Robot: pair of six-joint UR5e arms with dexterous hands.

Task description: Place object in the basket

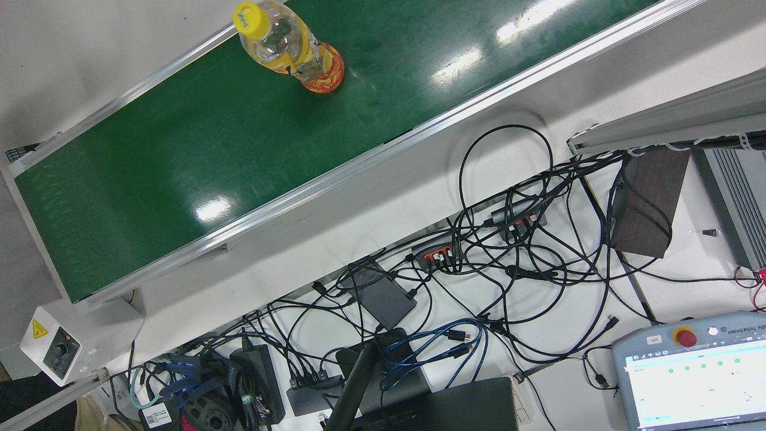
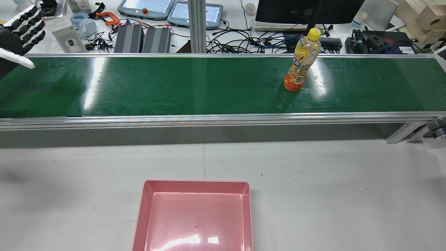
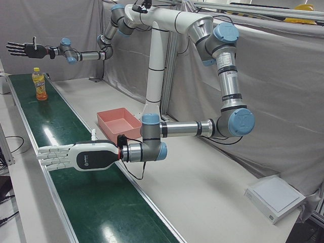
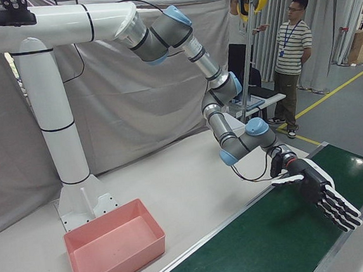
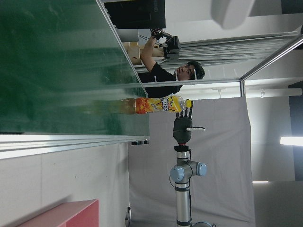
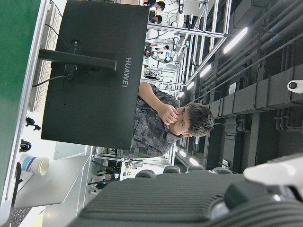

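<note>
An orange drink bottle [image 2: 300,62] with a yellow cap stands upright on the green conveyor belt [image 2: 174,87], toward the robot's right; it also shows in the front view [image 1: 293,51] and the left-front view [image 3: 39,84]. The pink basket [image 2: 195,183] sits empty on the white table before the belt. My left hand [image 2: 22,29] is open over the belt's left end, far from the bottle, fingers spread [image 3: 58,156] [image 4: 317,194]. My right hand [image 3: 23,49] is open in the air above and beyond the bottle; it also shows in the left hand view [image 5: 182,125].
Cables, power boxes, teach pendants [image 2: 146,7] and a monitor [image 2: 306,8] crowd the desk beyond the belt. A control box [image 1: 57,350] sits at the belt's end. A white flat box [image 3: 276,197] lies on the table corner. People stand nearby [image 4: 291,50].
</note>
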